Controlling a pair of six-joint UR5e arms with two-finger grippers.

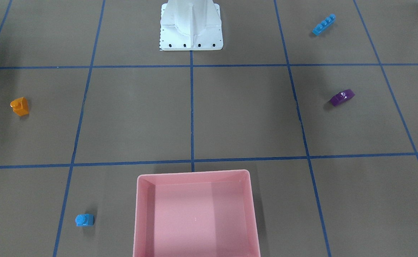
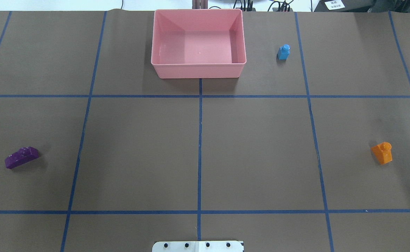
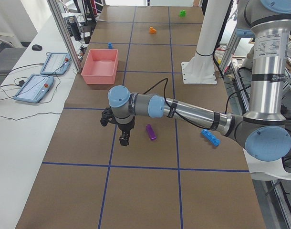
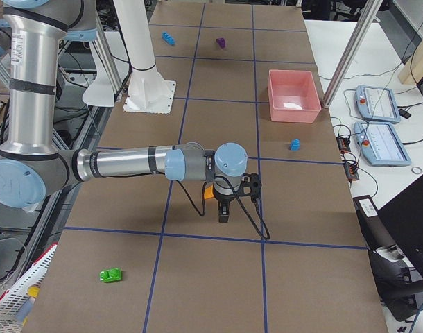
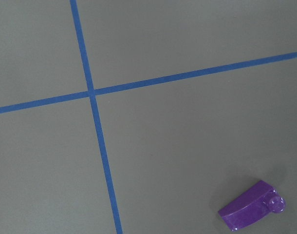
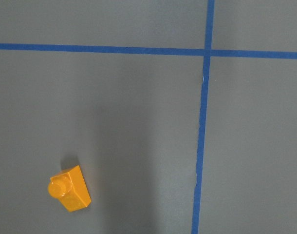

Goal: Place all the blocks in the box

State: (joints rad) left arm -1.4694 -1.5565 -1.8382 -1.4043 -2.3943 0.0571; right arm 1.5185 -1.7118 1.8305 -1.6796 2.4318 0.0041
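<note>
The pink box (image 2: 198, 64) stands empty at the far middle of the table. The small light-blue brick (image 2: 283, 52) stands to its right. The orange brick (image 2: 382, 153) lies at the right and shows in the right wrist view (image 6: 69, 189). The purple brick (image 2: 21, 157) lies at the left and shows in the left wrist view (image 5: 252, 205). The long light-blue brick (image 1: 324, 24) and the green brick (image 4: 111, 275) lie on the table. My left gripper (image 3: 122, 138) hovers beside the purple brick. My right gripper (image 4: 224, 211) hovers by the orange brick. I cannot tell whether either is open.
The white pedestal base (image 1: 191, 25) stands at the robot's side of the table, in the middle. Blue tape lines grid the brown table. Teach pendants (image 3: 38, 86) lie on a white side table beyond the box.
</note>
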